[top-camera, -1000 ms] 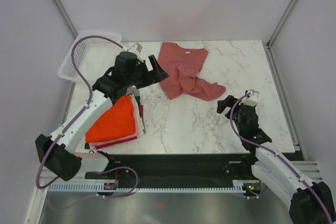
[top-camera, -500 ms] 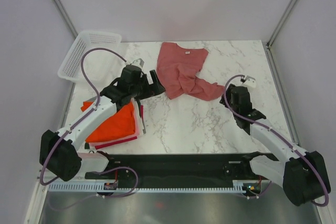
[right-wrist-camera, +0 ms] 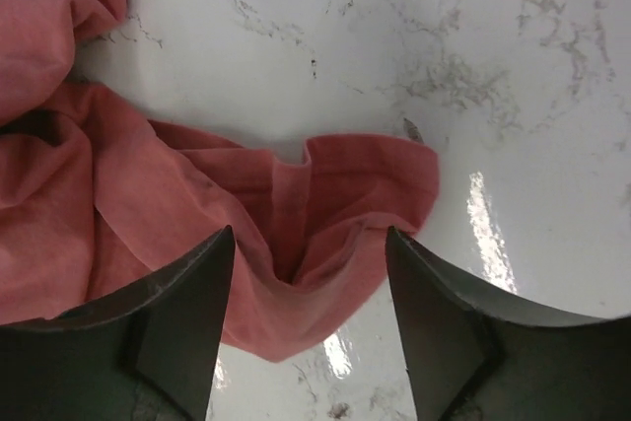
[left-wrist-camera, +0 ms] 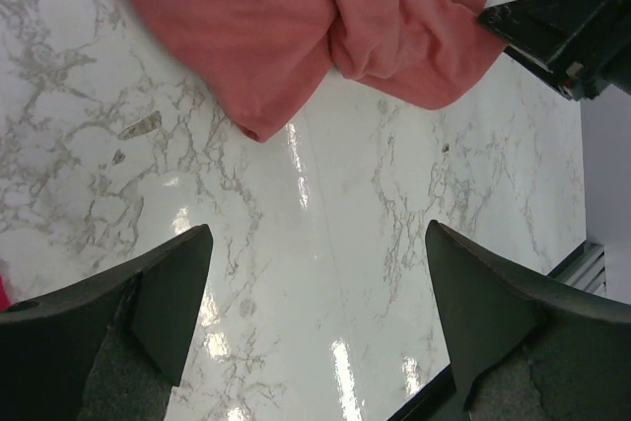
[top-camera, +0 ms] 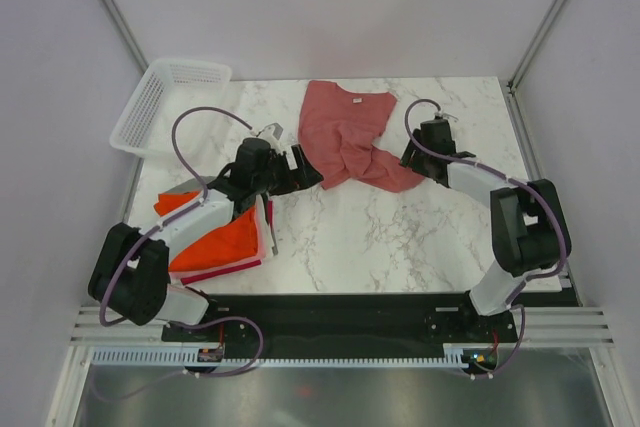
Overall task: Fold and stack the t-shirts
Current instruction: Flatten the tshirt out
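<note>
A crumpled dusty pinkish-red t-shirt [top-camera: 345, 137] lies at the back middle of the marble table [top-camera: 400, 237]. It also shows in the left wrist view [left-wrist-camera: 266, 36] and in the right wrist view [right-wrist-camera: 177, 204]. A stack of folded t-shirts [top-camera: 215, 237], bright orange-red on top with pink and white edges, lies at the left front. My left gripper [top-camera: 308, 169] is open and empty, just left of the crumpled shirt; in its own view [left-wrist-camera: 320, 239] it is over bare marble. My right gripper [top-camera: 408, 160] is open, its jaws astride the shirt's right corner [right-wrist-camera: 311, 239].
A white mesh basket [top-camera: 165, 102] stands at the back left corner of the table. Grey walls close in the back and sides. The table's front edge runs along a black rail [top-camera: 340, 312].
My right arm has moved back and slightly left, to the shirt's right corner. My left gripper has moved straight down, lower beside the shirt's left edge.
</note>
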Robot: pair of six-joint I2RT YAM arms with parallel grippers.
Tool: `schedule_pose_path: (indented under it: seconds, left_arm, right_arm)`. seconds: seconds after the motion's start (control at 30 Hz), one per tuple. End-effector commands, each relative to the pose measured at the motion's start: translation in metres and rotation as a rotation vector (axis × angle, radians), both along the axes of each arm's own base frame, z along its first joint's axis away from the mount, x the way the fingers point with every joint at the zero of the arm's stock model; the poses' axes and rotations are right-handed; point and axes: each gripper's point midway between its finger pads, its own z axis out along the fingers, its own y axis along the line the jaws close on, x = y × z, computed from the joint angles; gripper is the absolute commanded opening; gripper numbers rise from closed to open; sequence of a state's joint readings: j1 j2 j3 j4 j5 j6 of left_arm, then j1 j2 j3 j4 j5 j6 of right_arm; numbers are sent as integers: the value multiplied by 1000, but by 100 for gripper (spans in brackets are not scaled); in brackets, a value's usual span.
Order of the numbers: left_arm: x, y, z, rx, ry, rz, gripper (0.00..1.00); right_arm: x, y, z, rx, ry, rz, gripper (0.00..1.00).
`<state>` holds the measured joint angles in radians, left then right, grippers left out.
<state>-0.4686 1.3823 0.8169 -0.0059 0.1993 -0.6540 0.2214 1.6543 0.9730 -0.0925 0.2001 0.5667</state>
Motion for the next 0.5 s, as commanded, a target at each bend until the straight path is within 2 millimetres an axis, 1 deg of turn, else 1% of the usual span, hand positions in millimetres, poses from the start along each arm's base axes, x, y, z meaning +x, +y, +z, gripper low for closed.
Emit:
schedule_pose_path:
  seconds: [0.0, 0.03, 0.07, 0.13, 0.17, 0.2, 0.23, 0.27, 0.3, 0.33, 0.37, 0.4, 0.43, 0.47]
  left_arm:
    - [16, -23, 22, -53, -150, -113, 95]
    - [18, -22, 20, -46, -149, -110, 95]
    - [18, -21, 17, -40, -154, -104, 93]
    - [19, -17, 17, -34, -174, -83, 93]
    - [19, -13, 17, -28, -188, -62, 93]
    - [19, -11, 16, -21, -191, -52, 93]
    - [18, -9, 14, -14, -192, -46, 93]
    - [19, -8, 15, -13, -195, -41, 93]
    - [19, -8, 14, -12, -193, -41, 93]
    - [19, -9, 15, -12, -195, -45, 93]
    - [19, -9, 13, -7, -185, -44, 93]
    - [20, -9, 12, -6, -183, -46, 93]
    - [19, -9, 13, -5, -185, -47, 92]
    - [20, -9, 12, -3, -184, -44, 92]
  right_arm:
    - [12, 13, -3, 34, 28, 44, 69]
    - [12, 13, -6, 34, 37, 41, 60]
    - [9, 13, -8, 35, 43, 39, 37]
    - [4, 7, -5, 20, 35, 17, 16]
    - [-1, 3, 6, 13, 11, 7, 3]
    - [-5, -2, 13, 0, -2, -9, 0]
    - [-6, -16, 37, -36, -57, -61, 0]
    - [-15, -23, 44, -62, -50, -82, 0]
    - [-18, -33, 57, -83, -71, -116, 0]
    - [-24, -43, 86, -88, -134, -151, 0]
    - [-32, -51, 97, -94, -140, -169, 0]
    - [-36, -62, 114, -92, -174, -207, 0]
    - [-51, -83, 141, -111, -224, -285, 0]
    - [-60, -88, 154, -106, -253, -316, 0]
